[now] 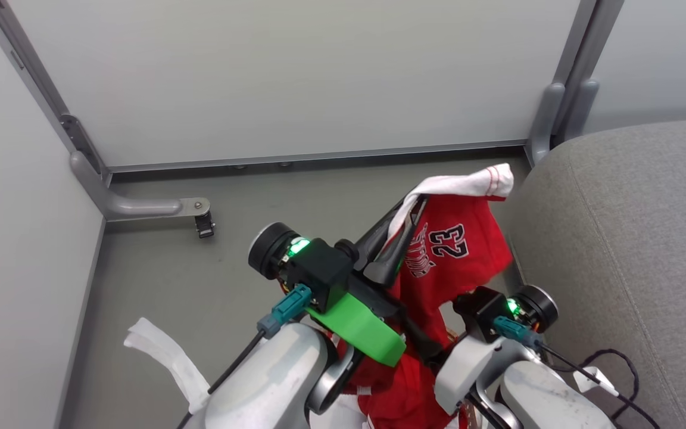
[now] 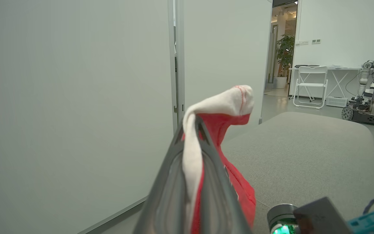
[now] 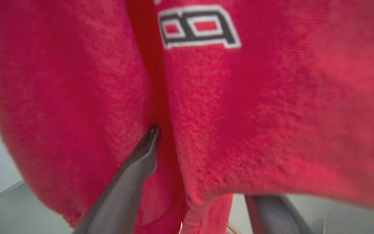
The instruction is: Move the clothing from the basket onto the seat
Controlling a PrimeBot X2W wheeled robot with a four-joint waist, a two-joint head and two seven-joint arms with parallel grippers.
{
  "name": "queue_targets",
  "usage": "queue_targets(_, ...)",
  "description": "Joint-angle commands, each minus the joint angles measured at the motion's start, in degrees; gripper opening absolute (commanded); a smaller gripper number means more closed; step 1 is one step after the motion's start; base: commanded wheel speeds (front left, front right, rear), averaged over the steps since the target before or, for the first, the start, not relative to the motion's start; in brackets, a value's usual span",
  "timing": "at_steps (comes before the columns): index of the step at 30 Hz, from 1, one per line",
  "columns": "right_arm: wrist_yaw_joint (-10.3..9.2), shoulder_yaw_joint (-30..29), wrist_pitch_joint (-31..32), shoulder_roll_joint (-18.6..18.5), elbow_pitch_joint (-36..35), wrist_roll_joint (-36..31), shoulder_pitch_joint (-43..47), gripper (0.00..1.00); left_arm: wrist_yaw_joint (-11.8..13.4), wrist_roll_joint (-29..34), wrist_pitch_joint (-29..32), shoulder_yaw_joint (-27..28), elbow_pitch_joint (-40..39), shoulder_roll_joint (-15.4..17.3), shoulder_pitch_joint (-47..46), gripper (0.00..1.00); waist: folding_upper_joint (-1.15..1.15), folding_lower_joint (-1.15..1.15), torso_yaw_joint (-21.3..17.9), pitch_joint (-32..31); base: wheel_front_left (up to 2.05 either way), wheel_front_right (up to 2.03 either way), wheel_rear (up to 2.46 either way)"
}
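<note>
My left gripper is shut on the white trim of a red garment marked "23", held up off the floor. In the left wrist view the white trim folds over the closed fingertips of the left gripper. The grey seat lies just right of the hanging cloth. My right gripper stands open, its fingers pressed into the hanging red cloth. More red clothing bunches below, between my forearms. The basket is hidden behind my arms.
Pale partition walls close the corner ahead and to the left, with a metal foot and caster on the grey floor. A white liner strip lies lower left. A black cable rests on the seat's near edge.
</note>
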Motion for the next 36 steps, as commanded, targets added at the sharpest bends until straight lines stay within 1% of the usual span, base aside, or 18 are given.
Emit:
queue_targets(1, -0.04, 0.6, -0.3, 0.4, 0.8, 0.6, -0.9, 1.0, 0.3, -0.5, 0.0, -0.4, -0.2, 0.1, -0.9, 0.0, 0.46, 0.0, 0.5, 0.0, 0.0, 0.0, 0.0)
queue_targets(2, -0.04, 1.1, -0.3, 0.9, 1.6, 1.0, -1.1, 0.25, 0.4, -0.9, 0.0, -0.8, -0.2, 0.1, -0.8, 0.0, 0.46, 0.0, 0.7, 0.0, 0.0, 0.0, 0.0)
queue_targets(3, -0.04, 1.0, -0.3, 1.2, 2.3, 1.3, -1.4, 0.0, 0.5, -1.1, 0.0, -1.0, -0.1, 0.1, -0.8, 0.0, 0.46, 0.0, 0.9, 0.0, 0.0, 0.0, 0.0)
queue_targets(7, -0.05, 0.7, -0.3, 1.9, 3.0, 2.4, -1.2, 0.0, 1.1, -1.3, 0.0, -0.9, 0.9, 0.1, -0.7, 0.0, 0.46, 0.0, 1.2, 0.0, 0.0, 0.0, 0.0)
queue_targets(9, -0.05, 0.6, -0.3, 1.6, 3.0, 2.8, -0.3, 0.0, 1.5, -1.0, 0.0, -0.2, 1.3, 0.1, -0.5, 0.0, 0.46, 0.0, 0.8, 0.1, 0.0, 0.0, 0.0)
queue_targets(10, -0.05, 0.4, -0.3, 1.4, 2.8, 3.1, 0.0, 0.0, 1.9, -0.6, 0.0, 0.3, 1.6, 0.1, -0.4, 0.16, 0.46, 0.0, 0.4, 0.2, 0.0, 0.0, 0.0)
queue_targets(11, -0.04, 0.3, -0.3, 1.2, 2.6, 3.1, 0.2, 0.0, 2.2, -0.7, 0.0, 0.6, 2.3, 0.1, 0.0, 0.7, 0.46, 0.0, 0.0, 0.3, 0.0, 0.0, 0.0)
queue_targets(12, -0.04, 0.0, -0.3, 1.1, 2.4, 3.4, 0.5, 0.0, 2.5, -0.4, 0.0, 1.0, 3.0, 0.1, 0.2, 1.0, 0.46, 0.0, -0.6, 0.3, 0.0, 0.0, 0.0)
queue_targets(16, -0.05, -0.5, -0.3, 0.7, 1.2, 3.7, 1.7, 0.0, 3.7, 1.2, 0.0, 2.5, 5.3, 0.1, 1.0, 1.0, 0.46, 0.0, -4.2, 0.8, 0.0, 0.0, 0.0)
queue_targets(19, -0.05, -1.0, -0.3, 0.3, 0.2, 4.1, 2.9, 0.0, 3.7, 2.2, 0.0, 3.5, 6.9, 0.1, 1.7, 1.0, 0.46, 0.0, -7.8, 1.3, 0.0, 0.0, 0.0)
queue_targets(29, -0.05, -4.0, -0.3, -1.2, -2.3, 4.7, 5.9, 0.0, 2.4, 4.9, 0.0, 6.1, 9.9, 0.1, 4.3, 1.0, 0.46, 0.0, -22.9, 3.5, 0.0, 0.0, 0.0)
queue_targets(33, -0.05, -6.3, -0.3, -1.3, -3.3, 4.8, 6.8, 0.0, 1.7, 6.3, 0.0, 6.7, 10.2, 0.2, 4.7, 1.0, 0.46, 0.0, -27.6, 4.8, 0.0, 0.0, 0.0)
queue_targets(36, -0.05, -7.5, -0.3, -1.3, -4.0, 4.8, 7.5, 0.0, 1.0, 7.0, 0.0, 7.1, 10.5, 0.2, 5.0, 1.0, 0.46, 0.0, -30.2, 5.9, 0.0, 0.0, 0.0)
